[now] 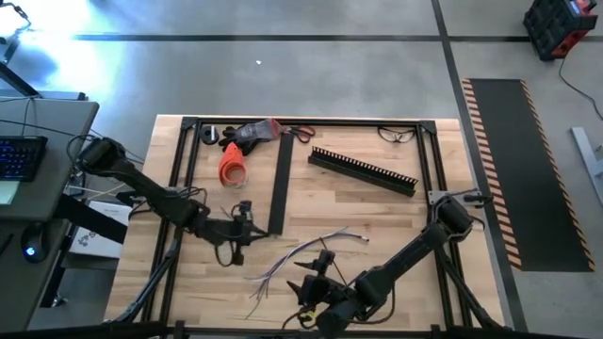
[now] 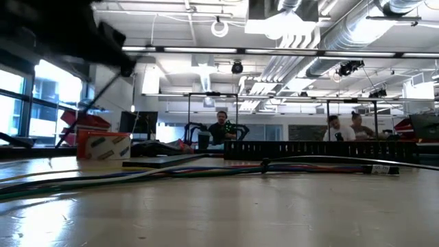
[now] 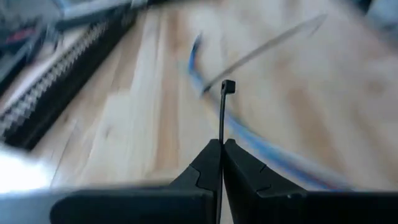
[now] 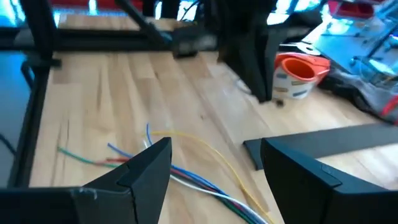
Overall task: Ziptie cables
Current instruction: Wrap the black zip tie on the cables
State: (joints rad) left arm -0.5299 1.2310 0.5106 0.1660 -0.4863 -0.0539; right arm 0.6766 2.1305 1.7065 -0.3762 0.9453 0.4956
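Cables (image 1: 300, 256) from above: thin floppy wires strung diagonally across the wooden table (image 1: 396, 221), from near its front edge up toward the middle, ends splayed. Low view has them running long and flat across the boards. Left wrist view: left gripper (image 3: 221, 149) is pinched closed on a skinny black zip tie (image 3: 222, 118) standing upright. Right wrist view: right gripper (image 4: 214, 158) gapes wide, nothing in it, hovering over multicoloured strands near the front edge.

One camera looks straight down on the whole bench (image 1: 396, 217). Another sits low at bench level, facing the room. Two wrist cameras look closely at the wires (image 4: 193, 177), seen also from above.
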